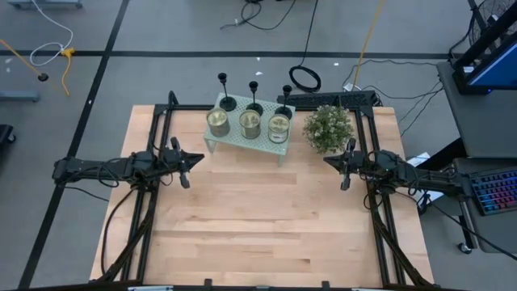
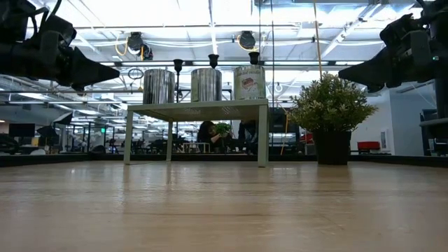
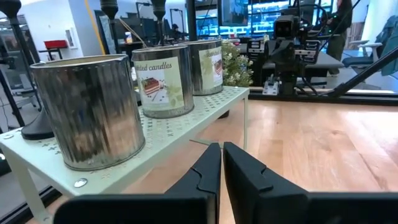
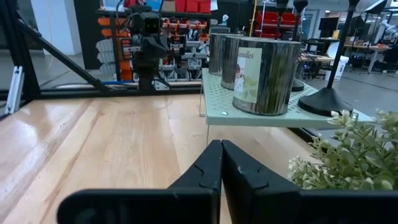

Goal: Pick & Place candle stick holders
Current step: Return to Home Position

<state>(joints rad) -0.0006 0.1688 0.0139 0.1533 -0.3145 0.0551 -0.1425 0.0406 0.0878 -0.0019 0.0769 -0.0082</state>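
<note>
1. Up at the far middle of the table (image 1: 258, 226), on the pale green shelf (image 1: 242, 144), we can see all three of them: the left candle stick holder (image 1: 228, 103), the middle candle stick holder (image 1: 254, 107) and the right candle stick holder (image 1: 283, 111). They stand upright in a row along the shelf's far side.
2. On the near side of that same shelf sit three jars (image 1: 250, 123), one in front of each holder. A potted plant (image 1: 327, 128) stands on the table just right of the shelf.
3. The left gripper (image 1: 190, 158) hovers over the table's left side, near and left of the shelf. Its fingers are pinched almost together with nothing between them.
4. The right gripper (image 1: 333, 162) mirrors it on the right side, just near of the plant. Its fingers are pinched the same way and hold nothing either.
5. Our take is that the placing part looks done. We don't spot a holder or jar on the bare wood, and neither gripper is carrying anything.
6. What's left, as far as we can judge, is just the arms settling into their rest pose. We'd call this basically the finish line.
</note>
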